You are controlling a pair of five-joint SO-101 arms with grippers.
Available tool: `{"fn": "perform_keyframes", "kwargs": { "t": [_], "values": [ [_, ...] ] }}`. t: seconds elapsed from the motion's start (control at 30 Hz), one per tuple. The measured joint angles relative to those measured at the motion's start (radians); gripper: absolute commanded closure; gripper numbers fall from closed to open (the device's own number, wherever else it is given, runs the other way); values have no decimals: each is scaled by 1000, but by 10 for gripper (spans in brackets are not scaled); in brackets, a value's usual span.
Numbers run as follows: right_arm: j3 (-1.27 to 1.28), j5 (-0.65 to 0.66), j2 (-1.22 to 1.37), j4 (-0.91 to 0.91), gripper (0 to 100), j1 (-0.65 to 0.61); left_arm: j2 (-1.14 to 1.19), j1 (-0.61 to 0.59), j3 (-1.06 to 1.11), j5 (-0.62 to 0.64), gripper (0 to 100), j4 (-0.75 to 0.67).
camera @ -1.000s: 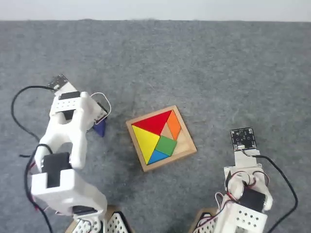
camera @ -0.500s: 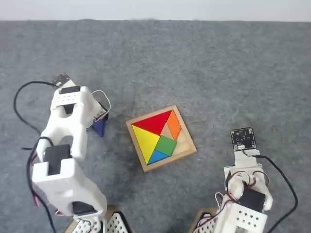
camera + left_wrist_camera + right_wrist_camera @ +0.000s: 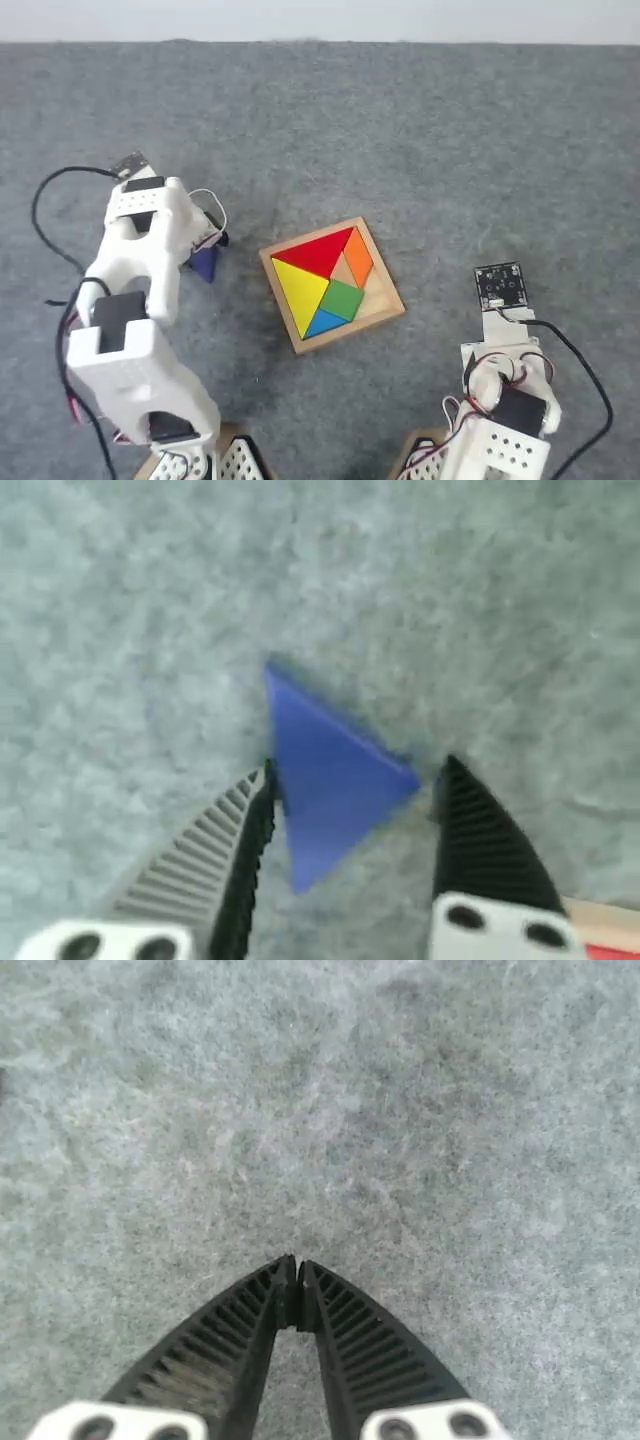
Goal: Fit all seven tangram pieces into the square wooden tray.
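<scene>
Grey carpet (image 3: 450, 130); left jaws open, straddling blue triangle (image 3: 335, 780).

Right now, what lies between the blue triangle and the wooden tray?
Nothing. In the high view the stretch between the blue triangle and the wooden tray is bare grey mat.

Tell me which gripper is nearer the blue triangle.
Left. The left gripper straddles the blue triangle, one finger each side. The right gripper is shut over bare carpet, beyond the tray.
</scene>
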Motion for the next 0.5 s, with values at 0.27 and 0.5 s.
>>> {"fn": "perform_keyframes", "kwargs": {
  "t": [0.27, 0.5],
  "values": [
    [0, 0, 0, 0, 965, 0, -17, 12, -14, -72, 923, 9],
    [0, 0, 0, 0, 965, 0, -18, 14, -17, -130, 911, 3]
  ]
}}
